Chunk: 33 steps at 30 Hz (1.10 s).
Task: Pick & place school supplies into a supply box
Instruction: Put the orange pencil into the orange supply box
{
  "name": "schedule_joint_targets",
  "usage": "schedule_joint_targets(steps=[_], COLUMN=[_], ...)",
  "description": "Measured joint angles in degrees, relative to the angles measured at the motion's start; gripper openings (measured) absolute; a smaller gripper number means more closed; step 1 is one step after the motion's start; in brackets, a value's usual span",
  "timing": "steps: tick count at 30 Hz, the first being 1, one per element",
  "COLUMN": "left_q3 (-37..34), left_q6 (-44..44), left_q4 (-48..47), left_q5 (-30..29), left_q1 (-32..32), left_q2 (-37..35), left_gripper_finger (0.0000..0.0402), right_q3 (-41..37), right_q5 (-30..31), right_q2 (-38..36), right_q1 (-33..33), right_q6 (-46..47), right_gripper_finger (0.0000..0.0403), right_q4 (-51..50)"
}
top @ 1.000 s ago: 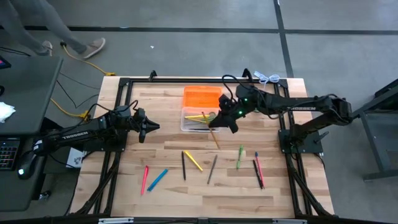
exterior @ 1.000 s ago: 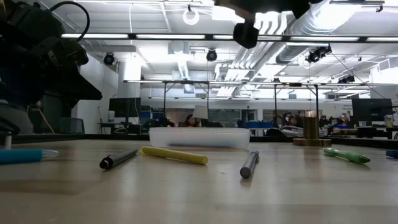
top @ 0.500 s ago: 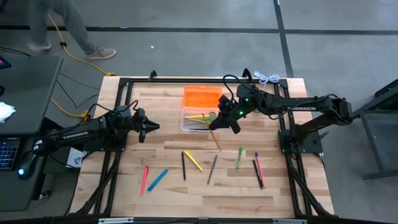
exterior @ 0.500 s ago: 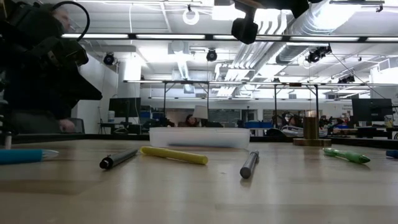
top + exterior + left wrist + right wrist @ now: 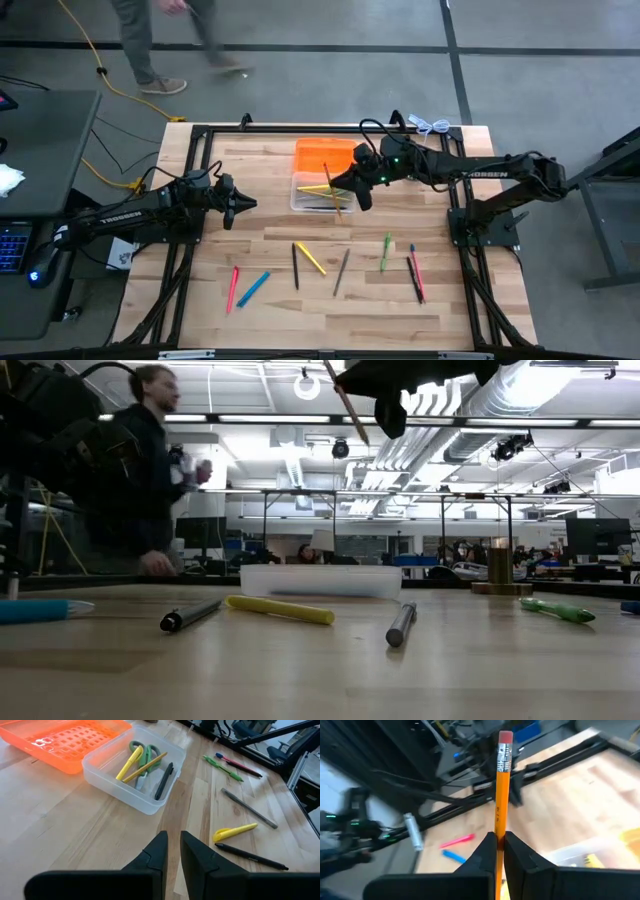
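Your right gripper [image 5: 497, 851] pinches a slim orange wooden pencil [image 5: 500, 785] above the clear plastic rectangular supply box [image 5: 303, 196], its long axis tilted, pink eraser end away from the fingers. Your left gripper [image 5: 172, 851] waits slightly parted, holding nothing, over bare wood.

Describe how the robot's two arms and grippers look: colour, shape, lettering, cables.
Both arms are dark, slim, jointed tubes with white TROSSEN lettering along the forearm. The left gripper and the right gripper each end in two dark, wedge-shaped fingers tapering to narrow tips. A black cable loops above the right arm's wrist, where a small green light glows.
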Motion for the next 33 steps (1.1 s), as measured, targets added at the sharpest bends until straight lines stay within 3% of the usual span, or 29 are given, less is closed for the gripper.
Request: schedule_joint_targets(steps=[6, 16, 27, 33], left_q3=[0.0, 0.0, 0.0, 0.0], left_q6=[0.0, -0.4, -0.5, -1.1], left_q4=[0.0, 0.0, 0.0, 0.0], left_q5=[0.0, 0.0, 0.0, 0.0], left_q1=[0.0, 0.0, 0.0, 0.0], left_q2=[0.0, 0.0, 0.0, 0.0], left_gripper_finger=[0.0079, 0.0079, 0.0079, 0.0079], right_q3=[0.0, 0.0, 0.0, 4.6], right_q5=[8.1, 16.2, 16.9, 16.8], right_q2=[0.0, 0.0, 0.3, 5.2], right_q1=[1.1, 3.6, 3.7, 3.6], right_q6=[-7.3, -15.3, -15.4, -17.5], right_gripper_finger=[0.0004, 0.0002, 0.0003, 0.0003], right_q4=[0.2, 1.8, 1.9, -2.7])
